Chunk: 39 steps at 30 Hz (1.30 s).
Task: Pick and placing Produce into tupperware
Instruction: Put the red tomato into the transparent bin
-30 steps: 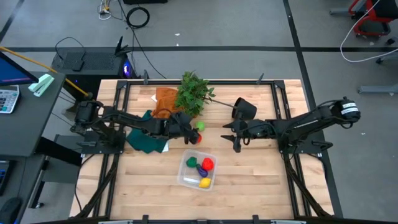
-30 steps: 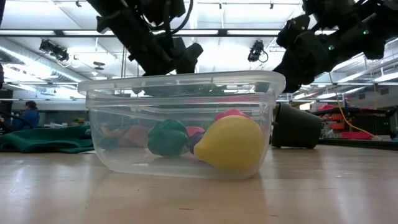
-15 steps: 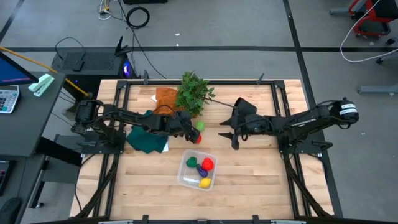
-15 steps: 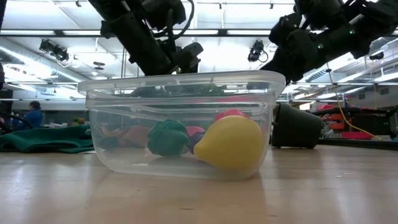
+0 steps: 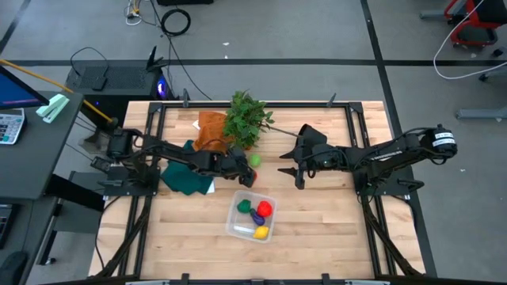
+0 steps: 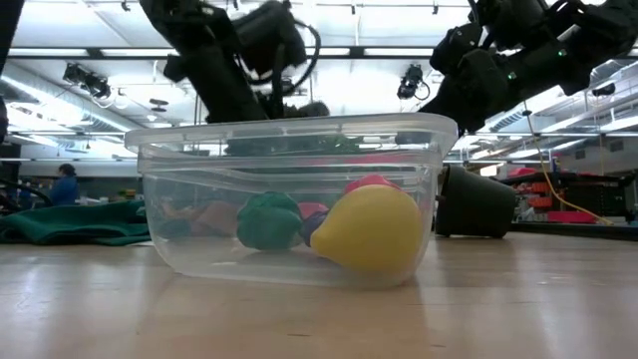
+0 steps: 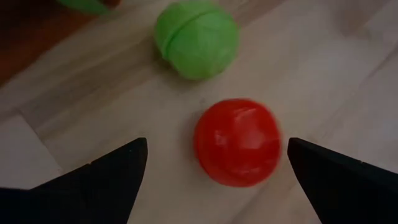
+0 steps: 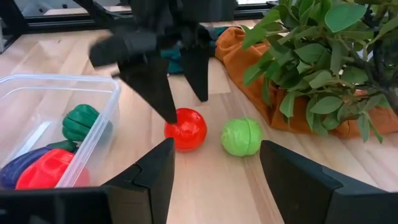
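Table [image 5: 317, 222], largest first: leafy plant [image 5: 247, 117] at the back with an orange cloth [image 5: 210, 127] beside it, dark green cloth [image 5: 186, 178] toward the left.

Tupperware [image 5: 252, 216] front-centre, long axis running roughly front to back with a slight tilt. Holds four pieces: green [image 5: 243, 206], purple [image 5: 257, 215], red [image 5: 264, 208], yellow [image 5: 261, 232]. No usable long axis on the near-round toys; yellow one looks pear-shaped in the low view [image 6: 367, 229].

Change over the last second: left gripper [image 5: 244, 176] shifted slightly and dropped closer to the table, now straddling the loose red ball [image 7: 237, 149]. Fingers [image 7: 106, 177] spread wide either side, no contact visible. Right gripper [image 5: 298, 178] slid a little to the left arm's side and now hangs above the table near the plant pot, fingers spread, holding nothing.

Meaning: likely lined up for a grasp on the red ball, with closing as the next step. Red ball just behind the tub; green ball [image 7: 196, 38] close beside it, toward the plant, seam visible across it. Two pieces still out, so roughly two thirds done.

Risk: round ball may roll if one finger touches first.
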Each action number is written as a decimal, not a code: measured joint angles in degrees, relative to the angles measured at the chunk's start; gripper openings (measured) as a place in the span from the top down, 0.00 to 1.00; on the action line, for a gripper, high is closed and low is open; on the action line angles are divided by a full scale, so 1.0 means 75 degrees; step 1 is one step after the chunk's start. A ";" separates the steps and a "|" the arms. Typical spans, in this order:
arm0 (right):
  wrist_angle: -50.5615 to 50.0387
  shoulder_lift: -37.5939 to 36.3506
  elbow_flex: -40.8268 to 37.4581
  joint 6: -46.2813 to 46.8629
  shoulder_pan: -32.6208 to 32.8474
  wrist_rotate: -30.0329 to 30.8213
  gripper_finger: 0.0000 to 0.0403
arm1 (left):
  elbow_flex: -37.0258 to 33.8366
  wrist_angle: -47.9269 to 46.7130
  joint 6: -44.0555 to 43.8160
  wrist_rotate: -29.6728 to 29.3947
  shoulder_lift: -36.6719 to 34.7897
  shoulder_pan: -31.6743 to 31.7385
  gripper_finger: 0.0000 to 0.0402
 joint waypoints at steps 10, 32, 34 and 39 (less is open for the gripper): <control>0.0013 0.0000 0.0001 0.0009 0.0003 0.0000 0.52 | 0.0003 0.0546 -0.0061 0.0105 0.0301 0.0020 0.02; 0.0003 0.0000 0.0000 0.0012 0.0006 -0.0001 0.52 | 0.0000 0.1037 0.0097 0.0114 0.0438 0.0143 0.02; 0.0003 0.0000 0.0003 0.0012 0.0006 -0.0003 0.52 | 0.0001 0.1040 0.0102 0.0114 0.0438 0.0143 0.02; 0.0003 0.0000 0.0000 0.0012 0.0005 0.0000 0.52 | 0.0000 0.1046 0.0105 0.0111 0.0438 0.0143 0.02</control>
